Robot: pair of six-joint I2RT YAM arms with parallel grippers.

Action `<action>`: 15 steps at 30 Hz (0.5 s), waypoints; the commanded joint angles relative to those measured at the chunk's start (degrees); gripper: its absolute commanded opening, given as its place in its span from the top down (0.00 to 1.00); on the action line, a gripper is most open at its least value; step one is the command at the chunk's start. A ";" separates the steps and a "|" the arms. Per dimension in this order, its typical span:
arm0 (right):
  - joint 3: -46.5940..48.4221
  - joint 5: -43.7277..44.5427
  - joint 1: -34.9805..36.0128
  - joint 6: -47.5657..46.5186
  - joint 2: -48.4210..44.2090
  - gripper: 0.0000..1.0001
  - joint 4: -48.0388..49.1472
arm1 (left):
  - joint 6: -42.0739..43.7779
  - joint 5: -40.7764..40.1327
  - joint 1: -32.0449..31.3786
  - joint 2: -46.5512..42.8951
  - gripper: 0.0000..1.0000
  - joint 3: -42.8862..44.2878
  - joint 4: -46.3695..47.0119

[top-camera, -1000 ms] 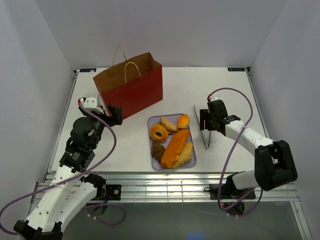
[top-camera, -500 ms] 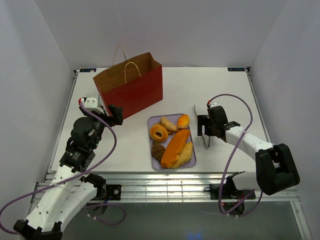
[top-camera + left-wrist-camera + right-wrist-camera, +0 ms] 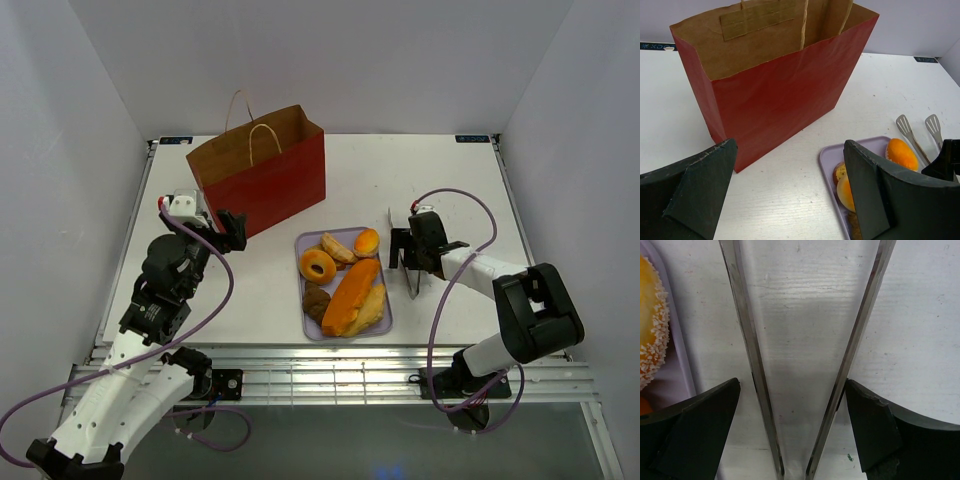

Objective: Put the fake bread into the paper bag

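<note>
The red paper bag [image 3: 265,180] stands upright and open at the back left; in the left wrist view [image 3: 775,85] its brown inside shows. The fake bread lies on a lavender tray [image 3: 388,315]: a ring doughnut [image 3: 318,266], an orange bun [image 3: 367,241], a long loaf [image 3: 352,295] and a dark brown piece [image 3: 316,299]. My left gripper [image 3: 228,230] is open and empty, near the bag's front corner. My right gripper [image 3: 410,250] is open, low over the metal tongs [image 3: 747,365], one finger on each side of their two arms; the right finger [image 3: 875,430] sits against one arm.
The tongs [image 3: 412,285] lie on the white table just right of the tray, pointing away from me. The tray rim [image 3: 682,365] and sprinkled doughnut [image 3: 650,340] are close on the right gripper's left. White walls enclose the table on three sides.
My right gripper has come down and slightly left onto the tongs, its wrist folding lower. The left arm, bag and bread have not moved.
</note>
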 commanded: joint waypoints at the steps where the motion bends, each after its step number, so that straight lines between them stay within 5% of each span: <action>1: 1.14 0.36 0.32 3.15 1.25 0.07 2.26 | -0.48 0.44 -0.34 -0.41 0.02 0.99 -0.41; 5: 0.96 0.89 0.32 4.03 1.42 0.00 2.34 | -0.48 0.44 -0.52 -0.50 0.02 0.98 -0.32; 15: 2.10 2.12 0.32 4.12 1.78 0.20 0.15 | -0.40 0.18 -0.78 -0.67 0.02 0.98 -0.41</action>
